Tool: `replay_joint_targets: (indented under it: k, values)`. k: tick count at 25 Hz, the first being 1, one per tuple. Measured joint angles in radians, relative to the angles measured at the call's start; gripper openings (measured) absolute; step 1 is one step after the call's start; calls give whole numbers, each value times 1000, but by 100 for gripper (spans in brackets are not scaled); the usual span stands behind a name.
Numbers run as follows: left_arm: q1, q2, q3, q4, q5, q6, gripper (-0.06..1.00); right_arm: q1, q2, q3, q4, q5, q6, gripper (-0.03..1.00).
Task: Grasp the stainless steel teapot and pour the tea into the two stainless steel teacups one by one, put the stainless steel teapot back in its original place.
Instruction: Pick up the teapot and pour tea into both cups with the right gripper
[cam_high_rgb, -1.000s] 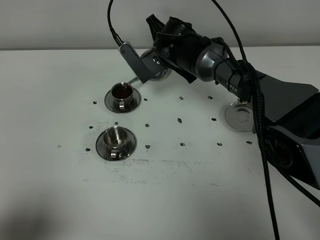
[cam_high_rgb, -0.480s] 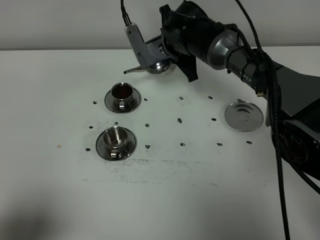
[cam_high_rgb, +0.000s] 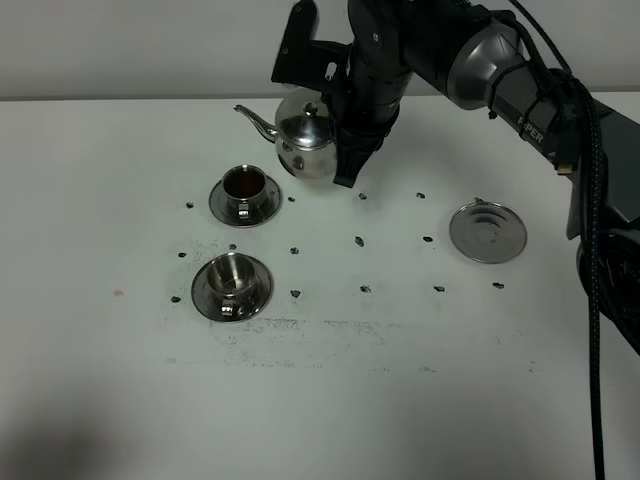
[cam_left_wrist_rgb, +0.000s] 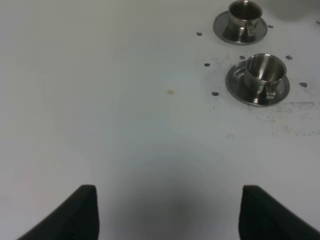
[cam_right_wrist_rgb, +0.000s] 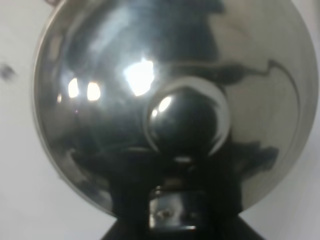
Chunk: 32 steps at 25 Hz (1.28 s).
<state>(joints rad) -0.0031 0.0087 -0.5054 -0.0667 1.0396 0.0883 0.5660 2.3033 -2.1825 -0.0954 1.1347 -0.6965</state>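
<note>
teapot (cam_high_rgb: 305, 140): upright at 1 o'clock of the far teacup (cam_high_rgb: 243, 185), so nothing spills.
right tool (cam_high_rgb: 340, 140): clamped on its handle.
far teacup: holds tea (cam_high_rgb: 243, 183).
near teacup (cam_high_rgb: 231, 275): 6 o'clock of that, empty; probably next.
coaster (cam_high_rgb: 487, 232): bare, 3 o'clock, awaiting the pot's return.
left tool (cam_left_wrist_rgb: 169, 212): spread apart, idle.

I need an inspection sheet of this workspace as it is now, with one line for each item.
Surface: white table, with many small dark specks.
Job's things: teapot upright, away from the bare coaster; far teacup holds dark tea; near teacup shows no tea.
Clutter: nothing seen.
Grippers: right gripper shut on teapot; left gripper open, holding nothing.
Cables: black cables run along the right arm.
Surroundings: plain pale wall.
</note>
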Motion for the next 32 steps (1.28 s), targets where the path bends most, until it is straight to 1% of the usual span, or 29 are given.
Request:
replay_joint_targets:
  k: [2, 4, 7, 10, 13, 16, 23, 32]
  values:
    - [0, 0, 0, 0, 0, 0, 58, 0, 0, 0, 14, 11, 103, 20]
    - [0, 0, 0, 0, 0, 0, 58, -2, 0, 0, 19, 27, 178, 20]
    - [0, 0, 0, 0, 0, 0, 58, -6, -1, 22, 44, 33, 225, 20]
    - [0, 0, 0, 0, 0, 0, 58, -6, -37, 135, 75, -14, 238, 20]
    - [0, 0, 0, 0, 0, 0, 58, -6, -85, 270, 107, -104, 255, 20]
    - [0, 0, 0, 0, 0, 0, 58, -6, -103, 341, 119, -158, 266, 20]
    - [0, 0, 0, 0, 0, 0, 58, -7, -91, 358, 120, -219, 321, 20]
    - [0, 0, 0, 0, 0, 0, 58, -7, -44, 359, 117, -227, 332, 20]
